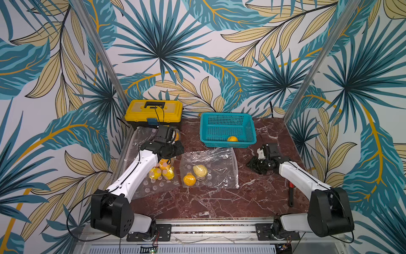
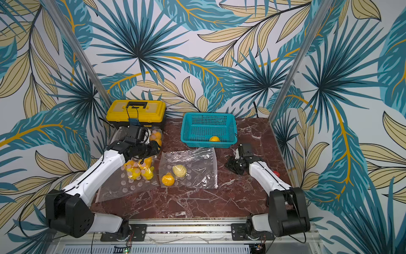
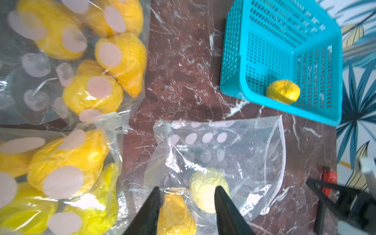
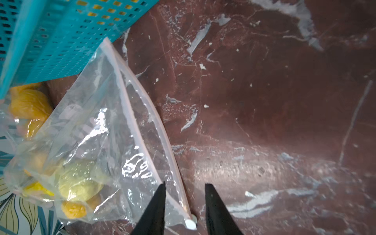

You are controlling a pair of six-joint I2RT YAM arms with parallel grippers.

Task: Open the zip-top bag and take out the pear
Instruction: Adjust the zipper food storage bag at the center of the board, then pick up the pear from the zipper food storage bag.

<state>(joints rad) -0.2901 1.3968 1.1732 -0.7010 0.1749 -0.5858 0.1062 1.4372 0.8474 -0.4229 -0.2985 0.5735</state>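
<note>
A pear (image 1: 189, 179) and another fruit, one orange and one pale, lie inside the zip-top bag (image 1: 217, 167) in the middle of the table (image 1: 219, 202). Your left gripper (image 3: 187, 188) and right gripper (image 4: 185, 184) both have jaws apart, empty.

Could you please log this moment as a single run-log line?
left gripper: open by bag | right gripper: open at slider | bag: holds pear, pale fruit | basket: yellow fruit

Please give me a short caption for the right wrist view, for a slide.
Right gripper, jaws open, at the slider of the clear zip-top bag, near a teal basket.
</note>
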